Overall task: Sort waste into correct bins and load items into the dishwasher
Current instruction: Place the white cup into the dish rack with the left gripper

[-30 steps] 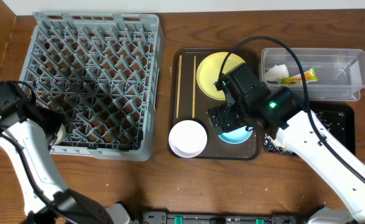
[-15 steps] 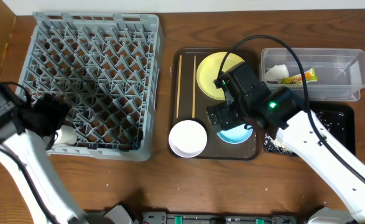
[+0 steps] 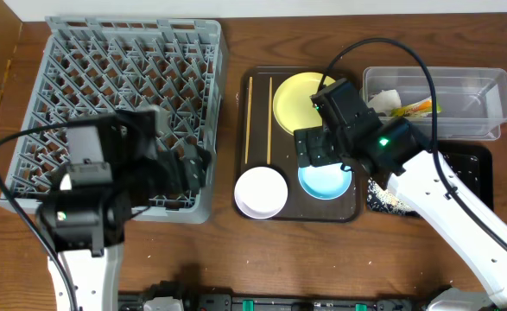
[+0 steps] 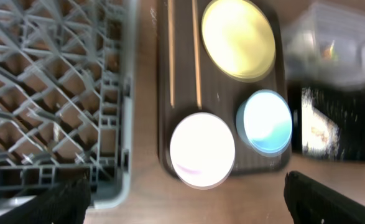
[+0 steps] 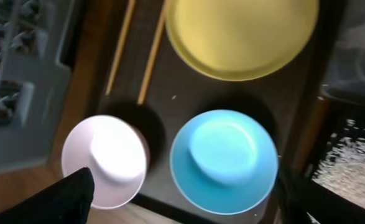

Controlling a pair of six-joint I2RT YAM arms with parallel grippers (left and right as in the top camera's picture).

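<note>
Where the light blue bowl lies: on the dark brown tray, just beside the white bowl and near the yellow plate. It is judged the next piece to be taken, being centred under the right tool.
Right tool: poised above the blue bowl, fingers spread wide, nothing gripped.
Left tool: likewise spread wide and empty, raised over the right part of the rack, seemingly out of the other arm's way.
Chopsticks: laid parallel along the tray's left side.
Dish rack: near half covered overhead by the left arm; what it holds there cannot be told.
Clear tub: wrapper and tissue are contained; a cable crosses it.
Black tray: rice crumbs are seen, partly hidden by the right arm.
</note>
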